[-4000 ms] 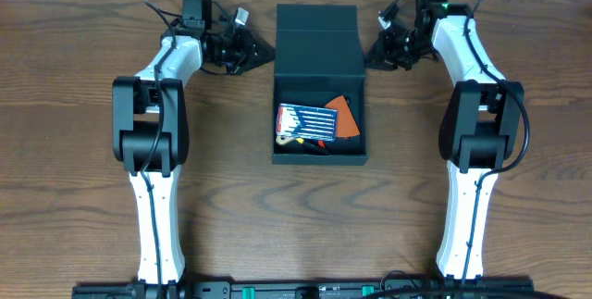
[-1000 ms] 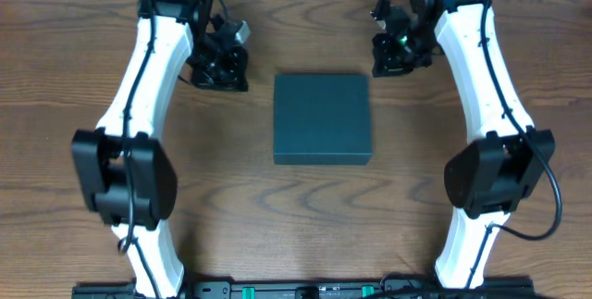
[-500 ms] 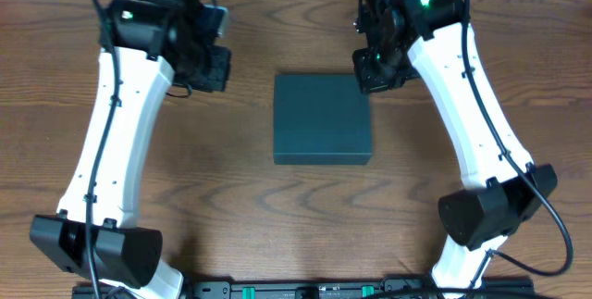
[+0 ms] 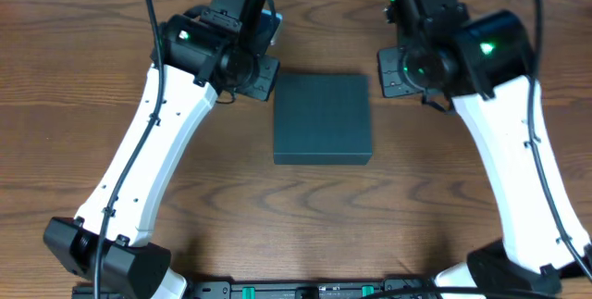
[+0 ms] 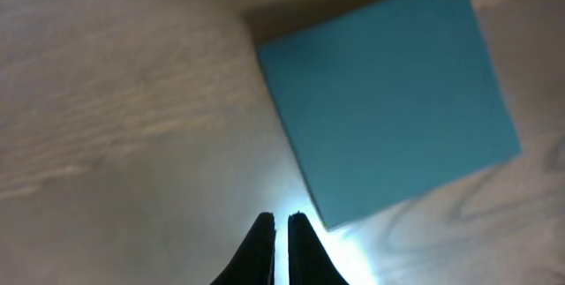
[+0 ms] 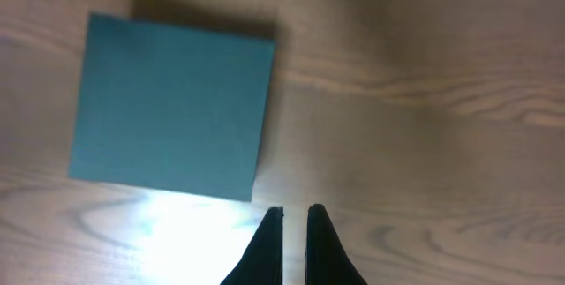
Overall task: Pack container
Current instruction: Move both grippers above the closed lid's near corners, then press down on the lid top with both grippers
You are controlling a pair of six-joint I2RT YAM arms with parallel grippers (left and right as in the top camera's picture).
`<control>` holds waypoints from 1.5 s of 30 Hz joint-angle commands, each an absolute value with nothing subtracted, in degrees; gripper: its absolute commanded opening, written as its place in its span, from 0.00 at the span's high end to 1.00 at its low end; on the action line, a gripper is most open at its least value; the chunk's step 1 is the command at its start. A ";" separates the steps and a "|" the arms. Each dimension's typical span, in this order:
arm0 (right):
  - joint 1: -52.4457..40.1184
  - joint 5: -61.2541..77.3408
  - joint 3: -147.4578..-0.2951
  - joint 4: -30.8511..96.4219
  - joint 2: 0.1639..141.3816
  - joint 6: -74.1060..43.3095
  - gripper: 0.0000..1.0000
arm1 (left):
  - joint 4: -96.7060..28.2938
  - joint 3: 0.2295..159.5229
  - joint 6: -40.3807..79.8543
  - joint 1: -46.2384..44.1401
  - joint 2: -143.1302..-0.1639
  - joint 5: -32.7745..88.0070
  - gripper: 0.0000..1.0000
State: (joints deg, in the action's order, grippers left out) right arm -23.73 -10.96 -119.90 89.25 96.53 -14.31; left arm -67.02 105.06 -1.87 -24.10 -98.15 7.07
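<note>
Two pincers pinched shut and empty, left gripper point(image 5: 280, 221) and right gripper point(image 6: 295, 213), flank the closed teal-black container point(image 4: 322, 118) at frame centre on the wooden table point(image 4: 231, 197), each just beside an upper corner, neither clearly nearer.

The container point(image 6: 172, 108) lies flat on the wooden table point(image 6: 424, 100) with its lid down, filling the upper left of the view. The right tool point(image 6: 294, 219) hangs over bare wood just off the container's lower right corner, its two dark fingers drawn nearly together, holding nothing; bright glare marks the table beside them
</note>
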 commanded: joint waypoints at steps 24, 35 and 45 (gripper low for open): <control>-23.99 3.31 -79.31 58.46 96.55 -11.99 0.99 | -49.12 85.17 -1.91 -27.66 -101.41 6.83 0.94; -23.99 3.27 -75.88 57.17 96.55 -11.97 0.99 | -45.74 85.17 -2.94 -29.50 -107.44 6.90 0.94; -23.99 3.29 -71.64 54.50 96.66 -11.97 0.99 | -45.69 85.06 -3.01 -29.50 -111.85 7.38 0.94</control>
State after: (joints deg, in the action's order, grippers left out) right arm -23.73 3.05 -73.45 55.00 96.75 -12.73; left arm -45.67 85.43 -1.98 -29.52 -109.65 7.14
